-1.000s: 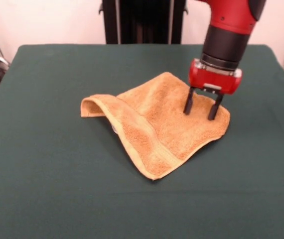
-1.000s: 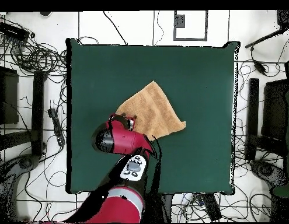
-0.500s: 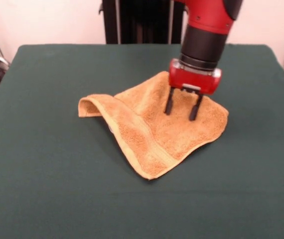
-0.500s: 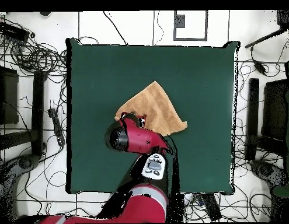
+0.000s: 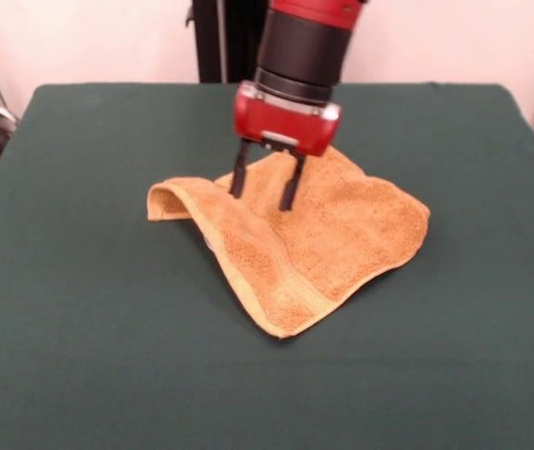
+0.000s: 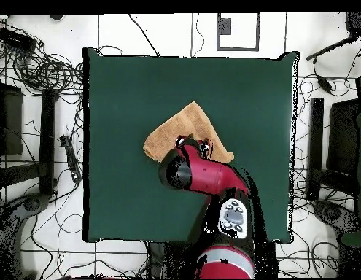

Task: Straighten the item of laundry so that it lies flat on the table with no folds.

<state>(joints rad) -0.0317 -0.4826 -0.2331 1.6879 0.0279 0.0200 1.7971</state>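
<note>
**Towel only partly straightened**

Fingers spread and empty, the gripper (image 5: 265, 187) hovers over the orange towel (image 5: 333, 234) near mid-table (image 5: 80, 328). Most lies flat, but the left edge remains folded over and raised, unfinished work.

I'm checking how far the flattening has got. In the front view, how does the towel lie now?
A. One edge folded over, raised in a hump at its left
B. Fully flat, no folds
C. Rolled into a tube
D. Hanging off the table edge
A: the towel has a banded edge doubled over, humped at its left corner, on the table, with the open end effector above it.
</note>
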